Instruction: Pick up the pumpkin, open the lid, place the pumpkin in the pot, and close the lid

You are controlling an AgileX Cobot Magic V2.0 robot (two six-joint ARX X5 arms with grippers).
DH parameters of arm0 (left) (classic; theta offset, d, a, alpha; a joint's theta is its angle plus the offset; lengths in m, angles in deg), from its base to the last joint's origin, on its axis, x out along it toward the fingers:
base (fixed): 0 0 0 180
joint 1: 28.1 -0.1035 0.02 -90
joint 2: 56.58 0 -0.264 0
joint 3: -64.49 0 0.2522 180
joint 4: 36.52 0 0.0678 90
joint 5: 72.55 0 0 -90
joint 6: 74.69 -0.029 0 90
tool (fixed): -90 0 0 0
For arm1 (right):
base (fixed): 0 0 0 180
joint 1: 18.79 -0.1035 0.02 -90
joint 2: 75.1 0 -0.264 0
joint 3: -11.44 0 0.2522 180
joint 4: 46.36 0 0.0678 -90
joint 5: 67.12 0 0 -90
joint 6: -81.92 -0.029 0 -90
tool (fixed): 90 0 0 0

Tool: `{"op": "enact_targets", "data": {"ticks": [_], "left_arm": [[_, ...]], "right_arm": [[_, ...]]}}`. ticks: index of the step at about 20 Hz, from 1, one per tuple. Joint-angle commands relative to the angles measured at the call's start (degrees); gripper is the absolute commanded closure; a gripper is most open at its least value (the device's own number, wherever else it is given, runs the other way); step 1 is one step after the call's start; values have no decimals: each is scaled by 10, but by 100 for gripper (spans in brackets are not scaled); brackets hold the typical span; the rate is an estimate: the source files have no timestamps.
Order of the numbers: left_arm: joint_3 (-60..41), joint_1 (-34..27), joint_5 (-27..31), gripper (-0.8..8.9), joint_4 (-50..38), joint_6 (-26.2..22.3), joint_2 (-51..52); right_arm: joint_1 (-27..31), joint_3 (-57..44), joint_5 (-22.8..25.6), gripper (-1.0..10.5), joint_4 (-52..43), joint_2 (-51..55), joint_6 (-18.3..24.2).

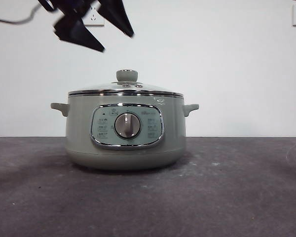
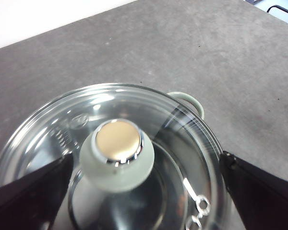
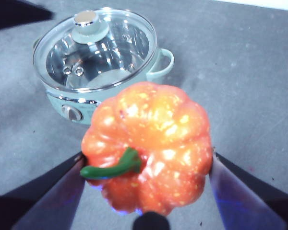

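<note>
We had the pumpkin (image 3: 149, 148) clamped in the right gripper (image 3: 146, 191), held off to the side above the table. Lid (image 1: 126, 89) sat closed on the pot (image 1: 126, 133) — left gripper (image 1: 93, 27) hovered over the knob (image 2: 117, 160), jaws apart. Opening, drop-in and closing remained.

Pot (image 1: 126, 143) pale sage green, chrome-framed panel, silver dial (image 1: 127, 125). Lid (image 3: 98, 48) clear glass (knob sage). Pumpkin (image 3: 151, 143) glossy orange, green stem. Tabletop (image 1: 237, 197) dark grey.
</note>
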Motion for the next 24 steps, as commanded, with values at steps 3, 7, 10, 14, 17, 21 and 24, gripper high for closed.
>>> {"op": "enact_targets", "data": {"ticks": [3,7,10,14,17,21,24], "left_arm": [[1,11,30,72,-60,-8,-52],[1,11,30,72,-95,-7,-85],[1,11,30,72,-94,-7,-107],[1,12,31,158,-95,-7,-115],[1,14,28,478,-90,-7,-115],[1,14,27,780,-92,-6,-115],[1,14,27,826,-89,-5,-114]], "right_arm": [[-1,0,-29,957,1,1,-15],[-2,0,-29,957,1,1,-16],[-2,0,-29,957,1,1,-16],[-2,0,-29,957,3,1,-16],[-1,0,-28,957,3,0,-16],[-1,0,-28,957,4,-3,-16],[-2,0,-28,957,11,-10,-15]]}}
